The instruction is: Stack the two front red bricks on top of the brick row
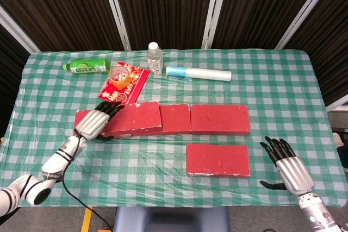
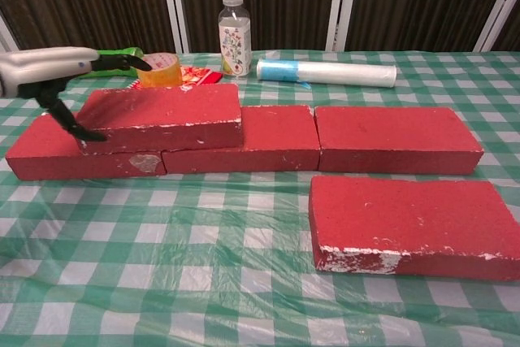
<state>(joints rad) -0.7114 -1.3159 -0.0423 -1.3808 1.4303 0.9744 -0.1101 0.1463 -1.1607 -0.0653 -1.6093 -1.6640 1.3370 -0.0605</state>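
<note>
One red brick [image 2: 162, 111] already lies on the brick row [image 2: 276, 137], across a joint, probably for stability. The left hand [image 1: 93, 123] is beside its left end with fingers spread, holding nothing. The right hand [image 1: 285, 164] is open too, near the front brick [image 1: 217, 159]. I count five bricks in total.
</note>
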